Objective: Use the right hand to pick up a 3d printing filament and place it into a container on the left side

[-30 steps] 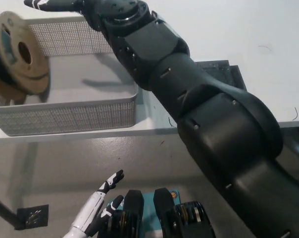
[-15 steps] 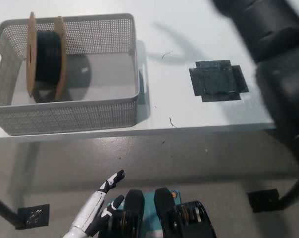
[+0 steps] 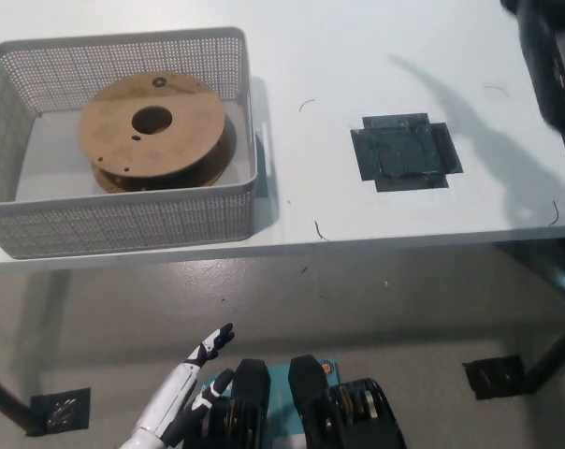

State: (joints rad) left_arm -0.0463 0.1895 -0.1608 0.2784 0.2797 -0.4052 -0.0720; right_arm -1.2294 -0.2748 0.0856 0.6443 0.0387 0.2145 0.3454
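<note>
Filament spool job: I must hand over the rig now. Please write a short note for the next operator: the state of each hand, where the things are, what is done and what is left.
Left hand: white, resting low at the lower left below the table edge, open, holding nothing.
Right hand: not in view; only a blurred part of the black right arm shows at the upper right.
Filament spool: lying flat inside the mesh basket on the left of the white table.
Black square mat: nothing on it.
Done: the spool is in the container.
Left: apparently nothing for this spool; no other spool is in view.
</note>
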